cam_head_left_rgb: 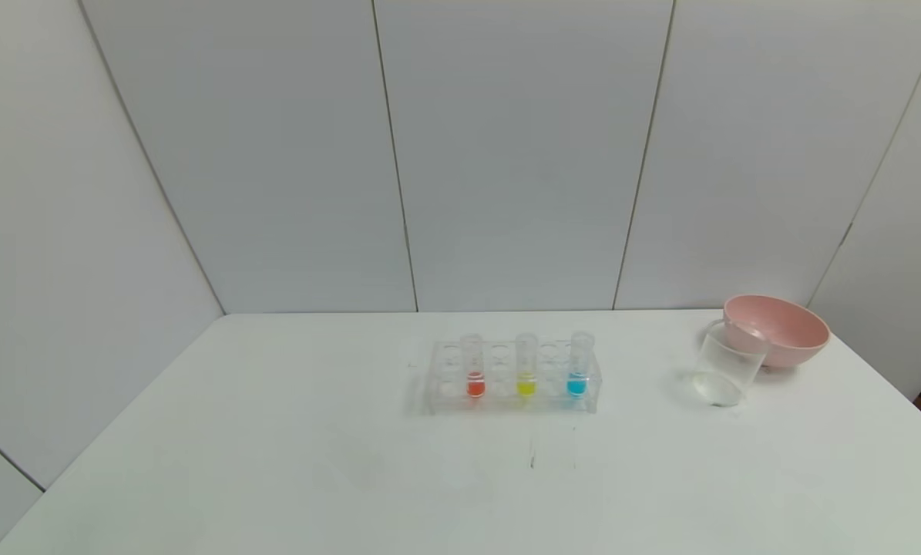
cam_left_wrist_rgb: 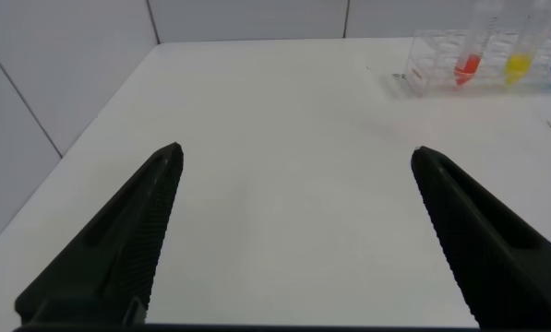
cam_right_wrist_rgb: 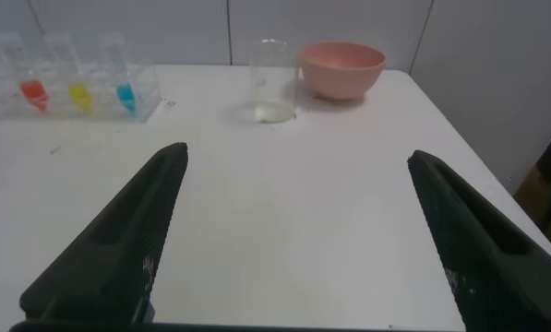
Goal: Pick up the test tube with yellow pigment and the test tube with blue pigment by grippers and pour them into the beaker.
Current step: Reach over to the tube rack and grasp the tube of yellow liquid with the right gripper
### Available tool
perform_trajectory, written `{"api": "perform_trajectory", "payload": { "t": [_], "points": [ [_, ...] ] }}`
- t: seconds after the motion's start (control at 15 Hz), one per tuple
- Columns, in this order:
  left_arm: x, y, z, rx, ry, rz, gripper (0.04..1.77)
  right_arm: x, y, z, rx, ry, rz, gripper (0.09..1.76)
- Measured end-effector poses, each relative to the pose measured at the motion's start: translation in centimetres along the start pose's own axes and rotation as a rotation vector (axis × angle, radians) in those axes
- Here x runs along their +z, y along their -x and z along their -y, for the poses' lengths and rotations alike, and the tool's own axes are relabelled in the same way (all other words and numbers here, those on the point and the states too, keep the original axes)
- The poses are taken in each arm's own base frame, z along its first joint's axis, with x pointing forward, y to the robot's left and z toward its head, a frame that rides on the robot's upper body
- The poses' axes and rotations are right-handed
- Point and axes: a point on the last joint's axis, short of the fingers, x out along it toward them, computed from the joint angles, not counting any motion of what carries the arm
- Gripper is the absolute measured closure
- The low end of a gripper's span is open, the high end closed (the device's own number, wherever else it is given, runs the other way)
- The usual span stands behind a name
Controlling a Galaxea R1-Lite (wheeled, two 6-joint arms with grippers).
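1. A clear tube rack (cam_head_left_rgb: 514,378) stands near the middle of the white worktop (cam_head_left_rgb: 275,462), holding three upright tubes in a row.
2. The test tube with yellow pigment (cam_head_left_rgb: 526,367) sits in the middle of the three; the test tube with blue pigment (cam_head_left_rgb: 578,365) is on its right, at the rack's right end, and a tube with orange-red liquid (cam_head_left_rgb: 474,368) is on its left.
3. The beaker (cam_head_left_rgb: 726,370) stands upright on the worktop, well apart from the rack to its right, just in front of a pink bowl (cam_head_left_rgb: 776,330) near the far right corner; whether the two touch I cannot tell.
4. The left claw (cam_left_wrist_rgb: 295,166) is spread wide and holds nothing; it hovers over bare worktop, with the rack and its tubes farther off.
5. The right claw (cam_right_wrist_rgb: 298,161) is likewise spread wide and empty, over bare worktop nearer the robot than the beaker and bowl.
6. Neither claw shows in the head view.
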Motion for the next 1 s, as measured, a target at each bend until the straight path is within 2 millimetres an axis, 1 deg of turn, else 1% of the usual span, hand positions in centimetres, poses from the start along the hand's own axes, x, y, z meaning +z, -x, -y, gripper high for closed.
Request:
{"api": "perform_trajectory", "payload": {
  "t": [0.2, 0.33, 0.4, 0.53, 0.73, 0.87, 1.0],
  "points": [
    [0.0, 0.0, 0.0, 0.000, 0.000, 0.000, 0.05, 2.8, -0.1, -0.1, 0.018, -0.001, 0.036, 0.14],
    [0.0, 0.0, 0.0, 0.000, 0.000, 0.000, 0.05, 5.0, -1.0, -0.1, 0.024, 0.001, 0.051, 0.14],
    [0.0, 0.0, 0.0, 0.000, 0.000, 0.000, 0.05, 6.0, -1.9, -0.1, 0.025, 0.002, 0.056, 0.14],
    [0.0, 0.0, 0.0, 0.000, 0.000, 0.000, 0.05, 7.4, -4.0, -0.1, 0.030, 0.003, 0.045, 0.14],
    [0.0, 0.0, 0.0, 0.000, 0.000, 0.000, 0.05, 8.9, -8.2, -0.3, 0.054, 0.002, -0.001, 0.14],
    [0.0, 0.0, 0.0, 0.000, 0.000, 0.000, 0.05, 9.1, -11.1, -0.7, 0.093, 0.000, -0.045, 0.14],
    [0.0, 0.0, 0.0, 0.000, 0.000, 0.000, 0.05, 8.7, -13.6, -1.1, 0.109, 0.001, -0.100, 0.14]
  ]
}}
